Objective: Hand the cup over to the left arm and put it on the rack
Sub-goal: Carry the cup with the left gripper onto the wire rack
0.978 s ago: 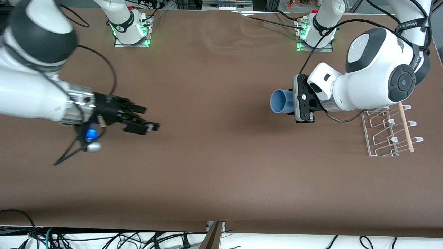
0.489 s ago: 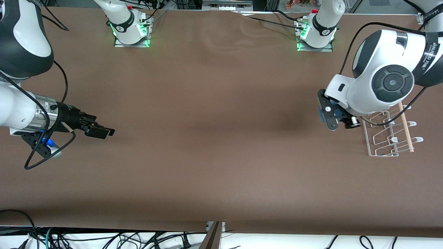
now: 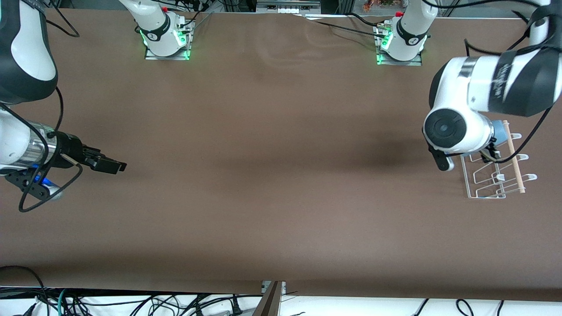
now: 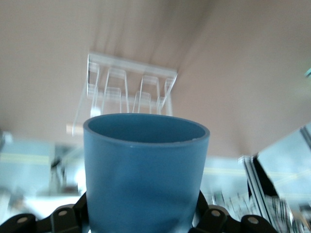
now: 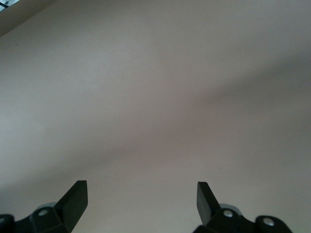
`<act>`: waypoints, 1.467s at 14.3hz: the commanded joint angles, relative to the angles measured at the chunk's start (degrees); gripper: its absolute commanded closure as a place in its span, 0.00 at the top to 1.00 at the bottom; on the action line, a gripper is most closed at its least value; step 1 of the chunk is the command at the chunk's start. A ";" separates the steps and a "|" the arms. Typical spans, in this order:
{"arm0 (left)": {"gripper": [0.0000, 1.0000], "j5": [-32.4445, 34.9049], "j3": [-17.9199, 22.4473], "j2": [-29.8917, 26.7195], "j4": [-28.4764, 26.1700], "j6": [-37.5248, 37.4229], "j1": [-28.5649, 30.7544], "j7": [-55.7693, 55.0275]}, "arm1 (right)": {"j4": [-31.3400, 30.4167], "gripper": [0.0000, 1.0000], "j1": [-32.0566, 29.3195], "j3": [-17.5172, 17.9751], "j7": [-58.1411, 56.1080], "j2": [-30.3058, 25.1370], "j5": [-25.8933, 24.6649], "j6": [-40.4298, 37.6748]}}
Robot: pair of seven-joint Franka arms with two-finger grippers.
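The left arm (image 3: 491,92) has swung round since a moment ago, carrying the cup (image 3: 498,130) from over bare table (image 3: 281,184) to just above the rack (image 3: 494,169). The left tool (image 4: 146,225) is clamped on the cup's base, its open mouth and long axis aimed at the rack's wire loops. The right tool (image 3: 115,166) has pulled back toward its end of the table, fingers (image 5: 75,199) spread wide, holding nothing.
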 commanded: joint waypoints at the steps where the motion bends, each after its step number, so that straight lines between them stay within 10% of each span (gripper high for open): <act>1: 0.13 11.40 -0.18 1.78 -6.04 -2.53 -0.67 -8.64 | -19.87 0.99 1.49 -4.52 -6.61 -14.20 0.05 8.66; 5: 0.05 21.35 -0.01 3.00 -17.06 -2.01 1.17 -19.03 | -37.92 0.99 2.91 -8.39 -15.75 -27.74 0.22 18.61; 9: 0.08 28.21 0.08 6.70 -17.07 0.00 3.55 -21.68 | -37.68 0.99 10.81 -22.09 -26.21 -29.43 6.72 15.98; 21: 0.10 38.93 0.25 14.96 -16.36 5.99 8.47 -30.83 | -31.17 0.99 10.64 -22.02 -31.94 -27.15 3.83 13.17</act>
